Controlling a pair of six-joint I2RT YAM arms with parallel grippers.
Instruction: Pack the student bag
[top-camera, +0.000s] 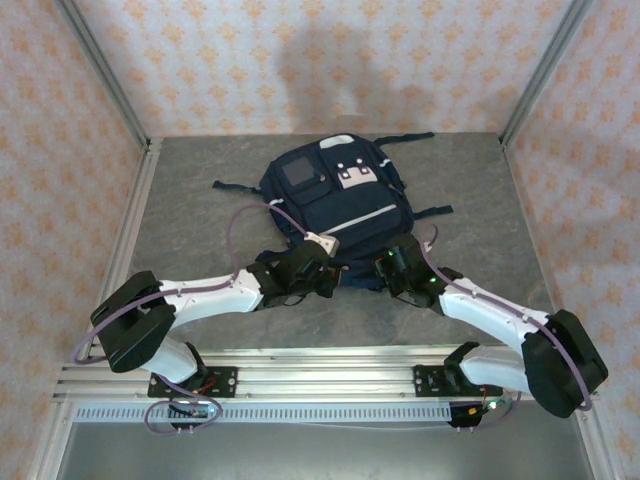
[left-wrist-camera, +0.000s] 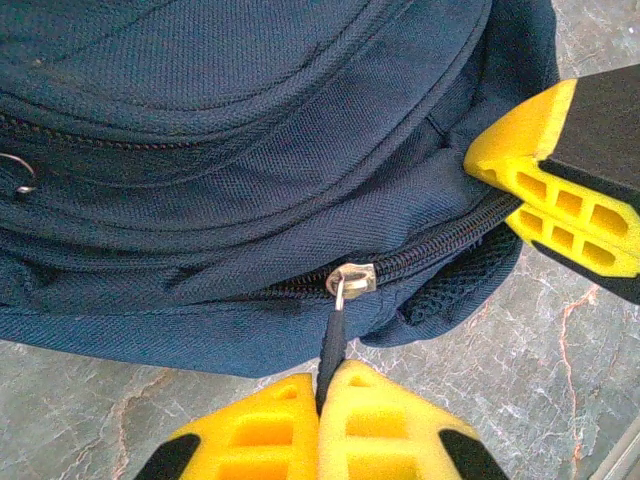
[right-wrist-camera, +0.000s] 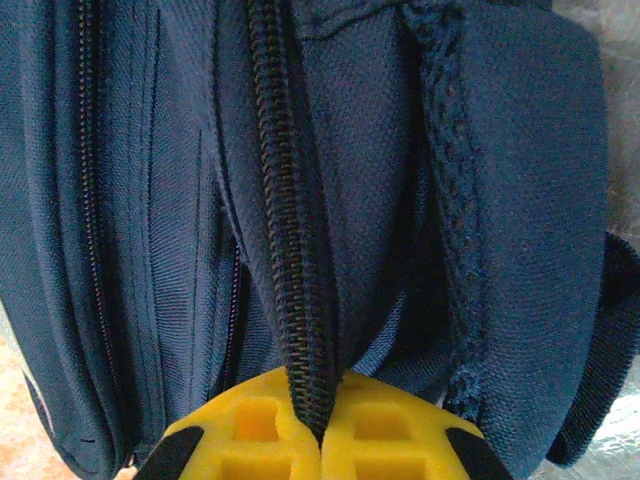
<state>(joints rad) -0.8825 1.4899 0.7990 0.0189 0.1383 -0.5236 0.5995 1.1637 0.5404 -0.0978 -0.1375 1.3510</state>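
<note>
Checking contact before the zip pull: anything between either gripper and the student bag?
Nothing visible. The left gripper is shut on the zipper pull of the student bag, and the right gripper is shut on its zipper track; no other object sits between.

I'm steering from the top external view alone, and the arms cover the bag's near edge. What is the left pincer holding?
Observer: The left pincer is shut on the dark pull tab hanging from the metal zipper slider.
Operator: And the right pincer?
Observer: The right pincer is shut on the zipper track of the student bag.
Operator: Same zipper?
Observer: It looks so: in the left wrist view, the right pincer's fingers grip that zipper line, to the right of the slider and apart from it.
</note>
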